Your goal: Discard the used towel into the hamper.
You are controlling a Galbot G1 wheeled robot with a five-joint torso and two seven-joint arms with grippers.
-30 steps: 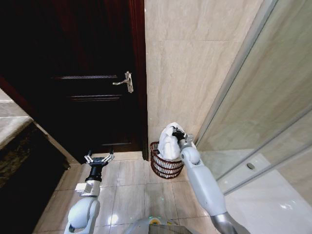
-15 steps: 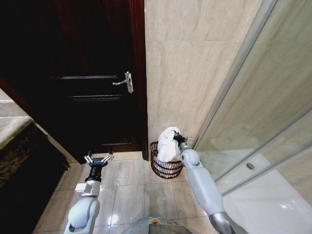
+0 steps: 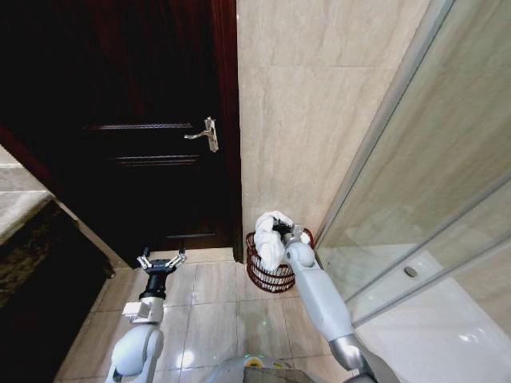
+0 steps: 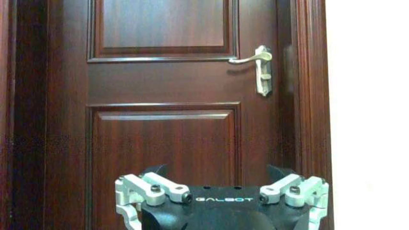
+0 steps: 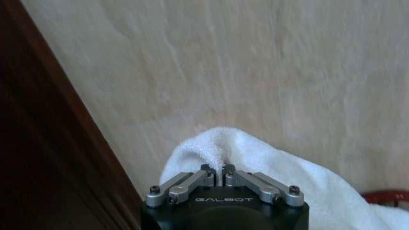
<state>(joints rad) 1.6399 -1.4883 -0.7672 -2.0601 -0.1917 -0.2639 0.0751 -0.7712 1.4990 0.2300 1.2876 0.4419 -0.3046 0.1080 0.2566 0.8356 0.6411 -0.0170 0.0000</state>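
Right gripper [image 3: 277, 229] clamped on the white towel [image 3: 269, 234], fingers pinched together on a fold of terry cloth — the right wrist view shows the two fingertips [image 5: 216, 171] closed with the towel [image 5: 255, 158] bunched just beyond them against the beige tiled wall [image 5: 255, 72].

Change over the last second: the arm has come down and swung a little toward the door side; the towel bundle, earlier held high above the rim, now sits lower, its bulk still above the rim. Hamper itself unmoved — on the floor tiles in the corner between the dark wooden door [image 3: 120, 120] and the glass shower partition [image 3: 431, 159]. A sliver of its red rim [image 5: 386, 196] shows beside the towel in the right wrist view.

Judgement: towel is over and partly in the basket, still gripped; release is the step left.

Left gripper [image 3: 162, 260] idle, low above the floor, facing the door [image 4: 166, 96] with its lever handle [image 4: 255, 60]; fingers spread apart
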